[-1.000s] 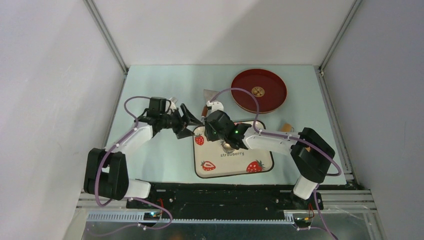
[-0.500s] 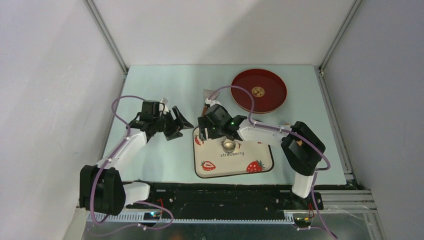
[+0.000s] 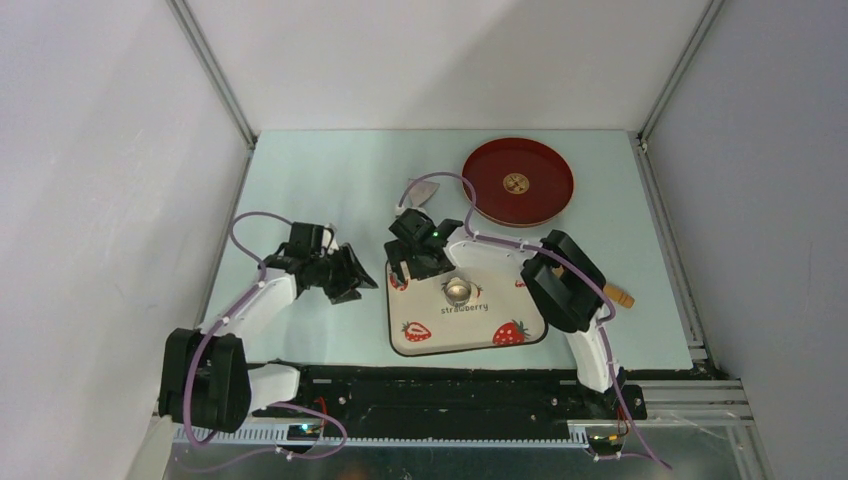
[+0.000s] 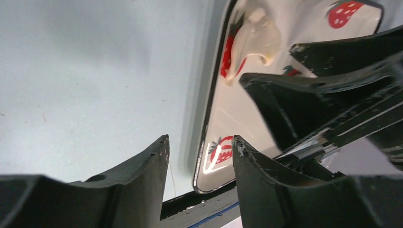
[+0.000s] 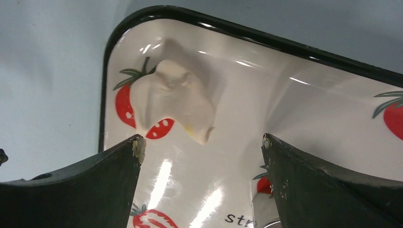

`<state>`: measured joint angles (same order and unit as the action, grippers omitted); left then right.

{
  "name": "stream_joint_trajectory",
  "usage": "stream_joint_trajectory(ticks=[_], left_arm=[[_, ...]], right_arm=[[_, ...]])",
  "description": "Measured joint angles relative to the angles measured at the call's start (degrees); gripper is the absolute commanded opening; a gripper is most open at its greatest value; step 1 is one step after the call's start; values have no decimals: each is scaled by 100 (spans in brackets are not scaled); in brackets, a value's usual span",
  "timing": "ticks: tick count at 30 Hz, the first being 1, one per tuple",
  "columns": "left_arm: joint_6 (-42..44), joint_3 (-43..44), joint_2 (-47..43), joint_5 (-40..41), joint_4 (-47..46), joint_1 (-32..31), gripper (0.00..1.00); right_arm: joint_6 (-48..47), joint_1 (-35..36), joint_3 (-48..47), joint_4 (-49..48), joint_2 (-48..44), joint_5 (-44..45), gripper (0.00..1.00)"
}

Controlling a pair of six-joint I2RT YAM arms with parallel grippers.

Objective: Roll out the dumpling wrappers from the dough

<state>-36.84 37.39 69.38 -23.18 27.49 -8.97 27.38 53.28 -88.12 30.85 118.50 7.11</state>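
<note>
The dough (image 5: 173, 102) is a soft pale irregular lump lying in the far left corner of the strawberry tray (image 3: 520, 330), over a printed strawberry. My right gripper (image 5: 202, 140) hovers just above and short of it, open wide, nothing between its fingers; from above the right gripper (image 3: 403, 268) covers that corner. My left gripper (image 4: 199, 145) is open and empty, low over the table beside the tray's left edge (image 4: 209, 118), with the dough (image 4: 254, 40) ahead of it. From above the left gripper (image 3: 355, 280) sits left of the tray. A round gold emblem is printed on the red plate (image 3: 545, 160).
A shiny metal cutter ring (image 3: 458, 291) stands in the middle of the tray. A pale scraper (image 3: 424, 190) lies on the table behind the tray. A wooden rolling pin end (image 3: 620, 297) shows past the right arm's elbow. Frame rails border the table left and right.
My right jaws have opened wide and the gripper has come down over the tray's far left corner. My left arm pulled back toward the near left and its jaws narrowed somewhat.
</note>
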Motion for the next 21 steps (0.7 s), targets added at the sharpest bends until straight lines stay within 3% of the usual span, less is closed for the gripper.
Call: stream_joint_trajectory(ticks=[8, 14, 21], left_arm=[[0, -140, 59, 125, 35, -306, 53], [-2, 81, 632, 214, -31, -820, 53], [15, 367, 1464, 356, -219, -1152, 34]], right_arm=[[0, -232, 205, 136, -210, -52, 99], [37, -514, 509, 90, -866, -407, 99], [133, -1204, 872, 9, -2083, -1047, 98]])
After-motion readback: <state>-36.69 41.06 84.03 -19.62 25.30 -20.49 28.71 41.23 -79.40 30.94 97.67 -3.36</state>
